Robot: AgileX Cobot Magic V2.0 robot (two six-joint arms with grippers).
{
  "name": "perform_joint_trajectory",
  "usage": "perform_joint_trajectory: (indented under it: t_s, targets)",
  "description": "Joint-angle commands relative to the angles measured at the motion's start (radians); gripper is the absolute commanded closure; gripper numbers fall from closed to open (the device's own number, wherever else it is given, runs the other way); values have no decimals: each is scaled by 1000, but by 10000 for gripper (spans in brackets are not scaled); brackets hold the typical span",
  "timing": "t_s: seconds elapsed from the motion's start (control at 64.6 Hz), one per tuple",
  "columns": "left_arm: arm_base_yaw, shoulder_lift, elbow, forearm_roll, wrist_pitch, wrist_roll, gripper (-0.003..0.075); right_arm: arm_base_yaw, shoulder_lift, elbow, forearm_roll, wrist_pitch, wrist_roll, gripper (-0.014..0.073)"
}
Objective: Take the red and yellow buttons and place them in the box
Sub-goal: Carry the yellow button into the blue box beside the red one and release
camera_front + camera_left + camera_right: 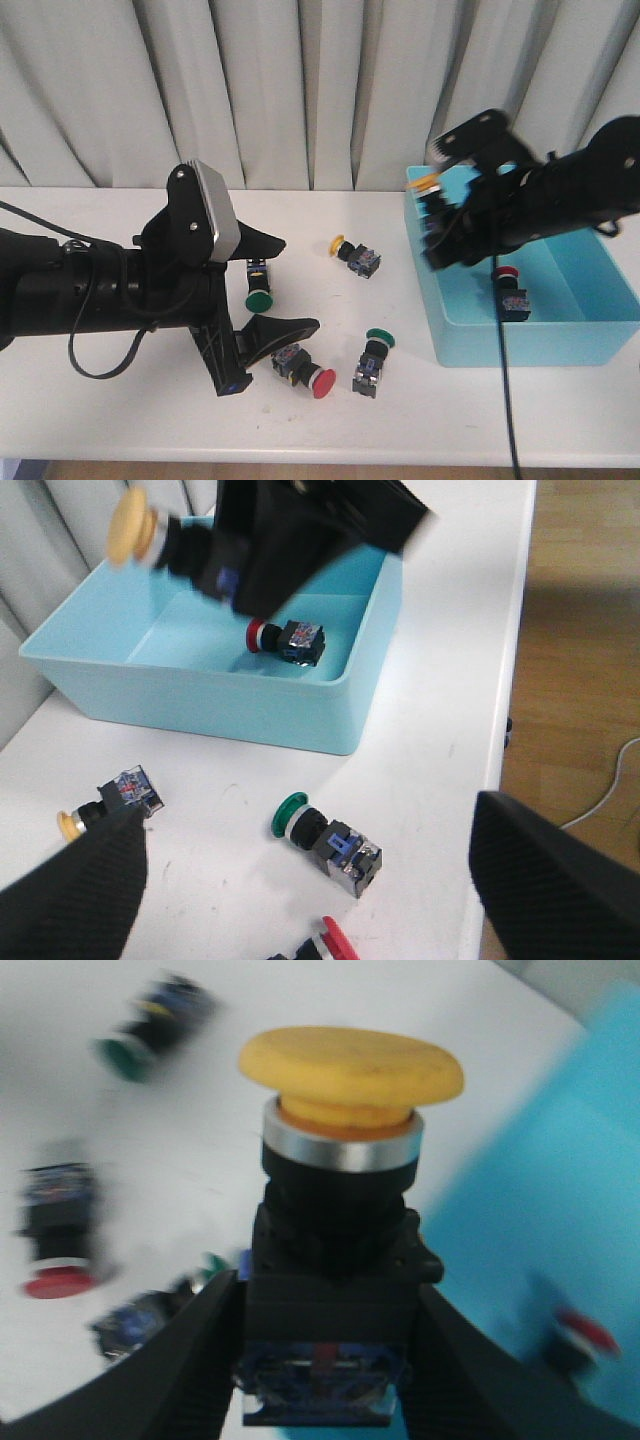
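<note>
My right gripper is shut on the black body of a yellow button, held in the air over the left side of the turquoise box. A red button lies inside the box. On the table lie another yellow button and a red button. My left gripper hangs open above the table, left of those buttons, holding nothing.
Green-capped buttons lie on the table: one below my left gripper's fingers, another between the red button and the box. White curtains hang behind the table. The table's front edge runs close below the red button.
</note>
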Motion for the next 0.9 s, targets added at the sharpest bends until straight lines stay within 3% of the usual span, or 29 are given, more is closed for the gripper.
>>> perform_joint_trajectory:
  t_s: [0.0, 0.124, 0.263, 0.48, 0.651, 0.883]
  targets:
    - [2, -28, -27, -42, 11, -9, 140, -78, 29, -106, -119, 99, 194, 401]
    - [2, -28, -27, -42, 11, -10, 159, -145, 166, -237, -133, 275, 264, 395]
    - [2, -28, -27, -42, 12, -10, 161, -167, 320, -364, -144, 376, 307, 391]
    - [2, -28, -27, -42, 11, -35, 161, -169, 499, -496, -247, 444, 409, 386]
    - [2, -28, -27, -42, 11, -35, 161, -169, 561, -520, -250, 461, 412, 371]
    - [2, -28, -27, -42, 11, -35, 161, -169, 572, -520, -250, 460, 412, 277]
